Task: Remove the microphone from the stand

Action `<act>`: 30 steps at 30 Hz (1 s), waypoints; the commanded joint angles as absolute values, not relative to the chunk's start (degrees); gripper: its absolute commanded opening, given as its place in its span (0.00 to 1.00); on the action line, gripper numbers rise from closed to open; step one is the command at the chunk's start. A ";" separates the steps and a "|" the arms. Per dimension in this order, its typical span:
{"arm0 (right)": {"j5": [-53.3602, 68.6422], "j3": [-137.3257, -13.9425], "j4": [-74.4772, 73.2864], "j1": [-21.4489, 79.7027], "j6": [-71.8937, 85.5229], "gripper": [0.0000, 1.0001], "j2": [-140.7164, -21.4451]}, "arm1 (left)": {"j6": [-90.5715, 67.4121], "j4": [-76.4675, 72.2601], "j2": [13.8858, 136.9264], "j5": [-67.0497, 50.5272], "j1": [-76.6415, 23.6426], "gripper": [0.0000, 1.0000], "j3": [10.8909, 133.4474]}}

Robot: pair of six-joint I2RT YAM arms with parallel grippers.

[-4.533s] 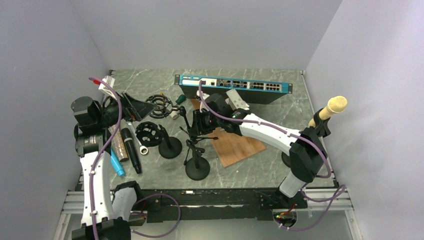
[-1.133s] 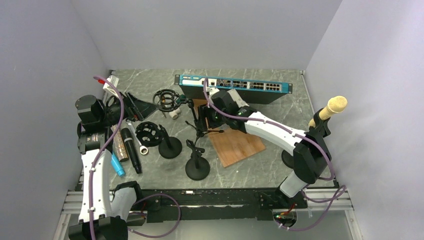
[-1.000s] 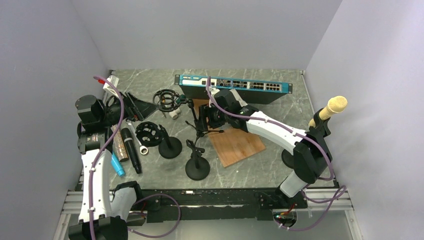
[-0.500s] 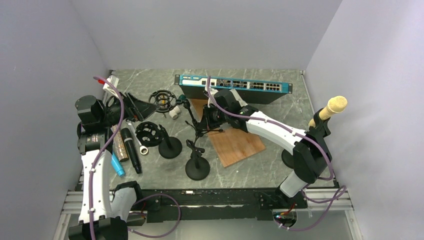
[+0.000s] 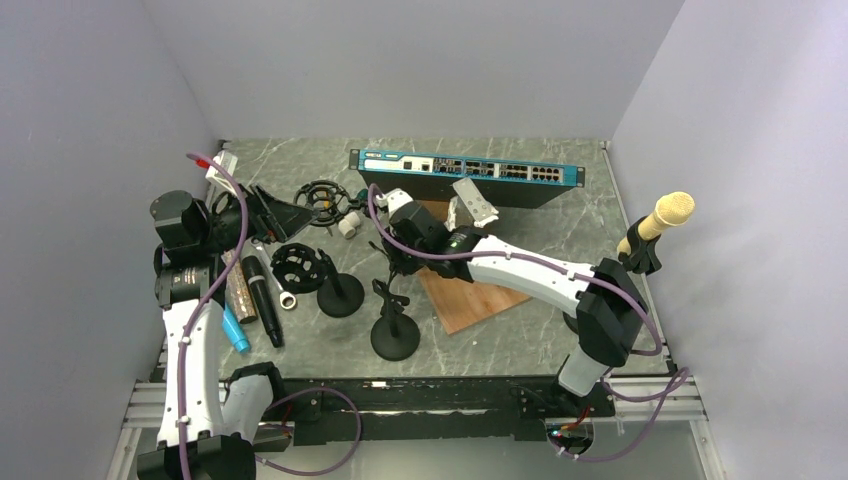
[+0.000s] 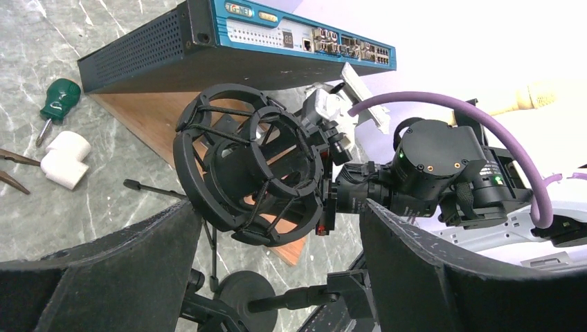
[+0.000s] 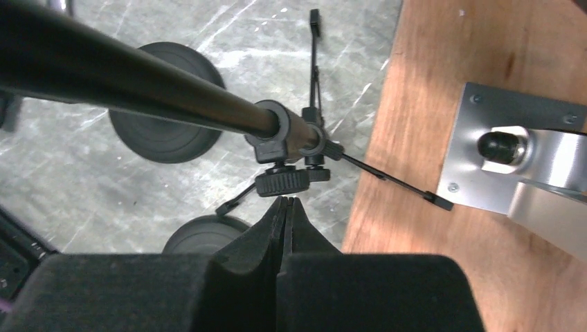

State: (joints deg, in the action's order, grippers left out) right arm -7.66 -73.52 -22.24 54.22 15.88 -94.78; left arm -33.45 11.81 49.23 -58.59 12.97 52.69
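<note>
My left claw (image 6: 277,214) is spread wide and holds nothing. In the gap between its two padded fingers I see one shock mount (image 6: 249,173) on a thin boom. I cannot tell whether it touches either pad.

My right claw (image 7: 284,204) has its fingers pressed flat together with nothing between them. The tips sit just under the black knob at the hub of the tripod stand (image 7: 291,142). One leg of that tripod reaches over the wooden board (image 7: 443,83).

I count two microphones. The cream-headed microphone (image 5: 667,213) sits tilted in the clip of its stand (image 5: 640,257) at the far right edge of the table, well apart from both my claws. That stand's base is hidden behind my right arm. The black microphone (image 5: 262,300) lies flat on the table at the left, near my left arm.

There are four stands in all: the one holding the microphone, the tripod, and two with round bases near the front middle. One round-base stand (image 5: 340,297) carries the second shock mount (image 5: 298,265). The other round-base stand (image 5: 395,343) has only a bare clip on top. That makes two shock mounts.

One network switch (image 5: 465,173) lies along the back of the table. Beside the board are one green-handled screwdriver (image 6: 59,97) and one white pipe elbow (image 6: 62,153).
</note>
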 commanded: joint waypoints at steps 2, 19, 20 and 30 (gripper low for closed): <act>-12.68 -75.65 -22.67 54.07 13.88 0.00 -93.36 | -32.84 9.83 48.87 -59.06 12.74 0.87 53.66; 2.19 -74.93 -20.75 48.55 21.58 0.49 -90.44 | -32.81 12.07 50.44 -56.60 12.25 0.87 53.93; 2.83 -74.78 -20.66 48.27 21.70 0.49 -90.48 | -33.15 11.90 50.33 -56.40 12.20 0.87 53.62; 8.59 -73.33 -14.76 47.63 25.98 0.52 -92.09 | -32.72 14.25 52.02 -54.49 12.12 0.88 55.60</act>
State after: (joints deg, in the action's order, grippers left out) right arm 7.53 -72.69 -19.05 47.81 23.59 -92.60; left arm -33.85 12.40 51.48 -55.92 12.27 52.75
